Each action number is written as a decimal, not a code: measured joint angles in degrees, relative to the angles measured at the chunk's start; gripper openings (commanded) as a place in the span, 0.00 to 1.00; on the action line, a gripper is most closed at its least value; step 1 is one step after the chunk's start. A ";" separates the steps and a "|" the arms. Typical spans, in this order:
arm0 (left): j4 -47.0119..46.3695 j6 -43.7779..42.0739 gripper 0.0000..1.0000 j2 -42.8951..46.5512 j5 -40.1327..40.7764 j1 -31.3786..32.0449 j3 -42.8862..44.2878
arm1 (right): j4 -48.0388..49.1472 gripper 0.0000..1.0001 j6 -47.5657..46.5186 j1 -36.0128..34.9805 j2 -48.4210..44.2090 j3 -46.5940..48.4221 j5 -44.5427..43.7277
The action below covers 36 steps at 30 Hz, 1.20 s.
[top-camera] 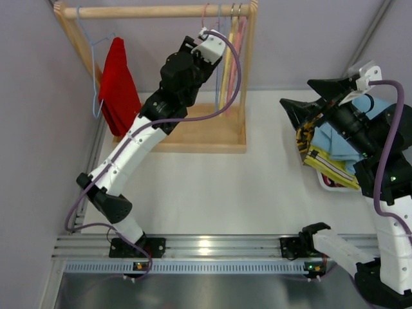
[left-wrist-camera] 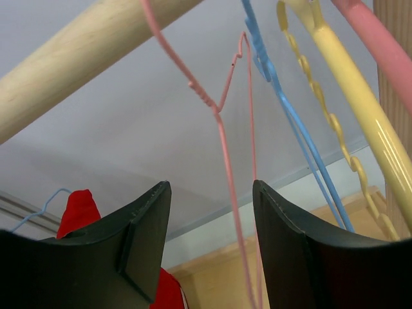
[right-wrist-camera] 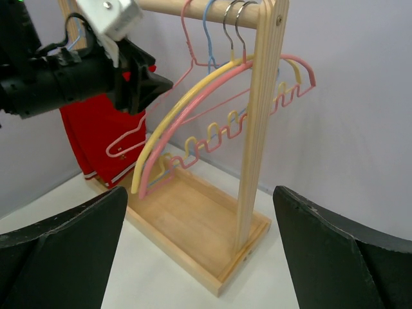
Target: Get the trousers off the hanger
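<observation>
Progress from above: red trousers [top-camera: 118, 87] hang from the rail [top-camera: 154, 11] at its left end, not yet removed. Light blue trousers [top-camera: 338, 138] and yellow-green trousers [top-camera: 340, 174] lie piled at the table's right.

Left wrist: the left gripper [left-wrist-camera: 212, 219], jaws apart, straddles an empty pink hanger [left-wrist-camera: 222, 135].

Right wrist: the right gripper [right-wrist-camera: 199, 251], jaws apart and empty, faces the rack [right-wrist-camera: 257, 129].

Judging from this, only one pair is left.

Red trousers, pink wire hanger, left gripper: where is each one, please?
red trousers [top-camera: 118, 87], top external view, middle of the hanging cloth.
pink wire hanger [left-wrist-camera: 226, 174], left wrist view, its long straight wire.
left gripper [left-wrist-camera: 211, 190], left wrist view, midway between its fingertips.
</observation>
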<state>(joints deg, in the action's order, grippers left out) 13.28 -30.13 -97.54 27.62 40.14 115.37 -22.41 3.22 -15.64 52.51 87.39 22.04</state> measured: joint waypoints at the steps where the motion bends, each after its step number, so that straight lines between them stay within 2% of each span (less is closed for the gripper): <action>1: 0.35 0.63 0.62 1.27 -0.20 0.02 -0.66 | 0.00 0.97 0.02 0.00 0.00 -0.02 0.00; 8: 4.96 6.69 0.73 11.19 -2.36 -0.04 -4.02 | 0.00 1.00 0.66 0.00 0.02 -0.02 -0.22; 11: 8.52 11.58 0.77 14.23 -6.12 -2.49 -3.10 | -0.04 0.99 0.90 0.00 0.07 0.00 -0.66; 15: 13.05 19.89 0.79 16.79 -13.11 -14.51 -2.12 | -0.61 0.99 0.87 0.00 0.20 -0.04 -1.40; 18: 15.56 23.89 0.79 18.93 -14.58 -22.97 -3.98 | -1.14 0.99 0.76 0.00 0.50 -0.92 -1.66; 23: 19.89 28.85 0.78 21.18 -16.94 -31.45 -4.17 | -1.22 0.99 0.09 0.00 1.11 -2.67 -2.12; 31: 25.38 33.35 0.76 21.29 -19.23 -45.51 0.31 | -1.86 0.99 -0.92 0.00 1.60 -5.33 -2.78; 36: 28.26 36.39 0.74 20.85 -24.37 -54.64 3.39 | -1.81 1.00 -1.27 0.00 1.33 -5.49 -2.82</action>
<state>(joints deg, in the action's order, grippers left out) 41.54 6.26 -76.69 3.25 -14.50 118.76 -24.23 1.96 -15.64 53.84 81.91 19.22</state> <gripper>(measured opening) 0.751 0.993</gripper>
